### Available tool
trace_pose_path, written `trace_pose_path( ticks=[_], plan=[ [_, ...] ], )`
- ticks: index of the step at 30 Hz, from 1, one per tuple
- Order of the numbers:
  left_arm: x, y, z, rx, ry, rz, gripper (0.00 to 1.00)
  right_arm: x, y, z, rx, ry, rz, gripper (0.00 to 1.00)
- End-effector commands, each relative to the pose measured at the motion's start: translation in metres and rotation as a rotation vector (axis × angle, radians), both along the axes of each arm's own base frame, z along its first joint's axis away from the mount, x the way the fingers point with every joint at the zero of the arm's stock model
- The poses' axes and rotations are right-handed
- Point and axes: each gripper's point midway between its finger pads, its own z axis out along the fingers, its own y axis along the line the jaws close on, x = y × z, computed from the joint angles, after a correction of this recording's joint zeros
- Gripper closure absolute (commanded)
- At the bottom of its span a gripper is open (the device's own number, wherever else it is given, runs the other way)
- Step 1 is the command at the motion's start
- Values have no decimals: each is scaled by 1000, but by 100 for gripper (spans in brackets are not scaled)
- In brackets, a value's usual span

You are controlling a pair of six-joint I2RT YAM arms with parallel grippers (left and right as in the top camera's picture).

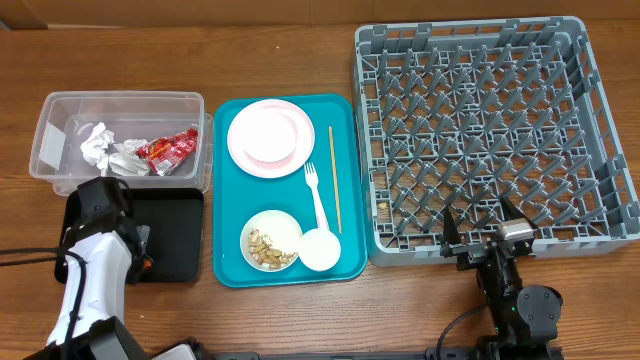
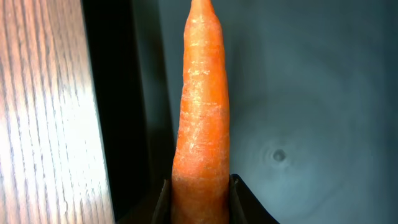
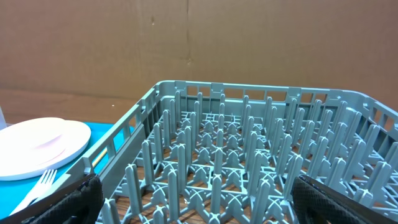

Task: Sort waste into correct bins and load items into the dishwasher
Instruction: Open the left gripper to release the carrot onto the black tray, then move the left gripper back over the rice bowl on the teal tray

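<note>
My left gripper (image 2: 199, 199) is shut on an orange carrot (image 2: 200, 112) and holds it over the black tray (image 1: 175, 235); the tray floor (image 2: 298, 124) shows right behind the carrot. In the overhead view the left arm (image 1: 100, 215) hides the carrot. The clear tub (image 1: 60, 130) holds white napkins (image 1: 100, 148) and a red wrapper (image 1: 170, 150). The teal tray (image 1: 230, 265) carries a pink plate (image 1: 270, 137), white fork (image 1: 314, 190), chopstick (image 1: 335, 180), a white bowl with food scraps (image 1: 270, 240) and a small white cup (image 1: 320, 250). My right gripper (image 1: 484, 222) is open and empty at the grey dishwasher rack's (image 1: 490, 130) front edge (image 3: 205, 186).
Bare wooden table lies left of the black tray (image 2: 43, 112) and in front of the trays (image 1: 330, 320). A small scrap (image 1: 385, 207) lies in the rack near its left side. The plate (image 3: 37, 146) and fork (image 3: 37, 183) show left of the rack.
</note>
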Motion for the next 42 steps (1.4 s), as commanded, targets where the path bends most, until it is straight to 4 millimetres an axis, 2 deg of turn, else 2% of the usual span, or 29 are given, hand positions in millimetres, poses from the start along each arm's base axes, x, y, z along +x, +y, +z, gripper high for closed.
trace_pose_path(
  ticks=[1, 9, 16, 19, 26, 31, 37, 39, 42],
  plan=[
    [-4, 8, -2, 21, -35, 45, 80, 0, 1, -2, -6, -2, 5, 0],
    [1, 10, -2, 23, -62, 43, 81, 0, 1, -2, -6, -2, 5, 0],
    [1, 10, -2, 24, -59, 39, 64, 0, 1, -2, -6, -2, 5, 0],
    [1, 9, -3, 22, -56, 38, 47, 0, 1, -2, -7, -3, 5, 0],
    [4, 11, 1, 31, -43, -17, 47, 0, 1, -2, -7, -3, 5, 0],
    [12, 14, 23, 27, -31, -43, 46, 0, 1, -2, -6, -2, 5, 0],
    [20, 11, 76, -20, -16, -71, 46, 0, 1, -2, -7, -3, 5, 0],
    [30, 3, 92, -69, -41, -140, 51, 0, 1, -2, -7, -2, 5, 0],
    [55, -29, 113, -213, -137, -382, 58, 0, 1, -2, -7, -3, 5, 0]
  ],
)
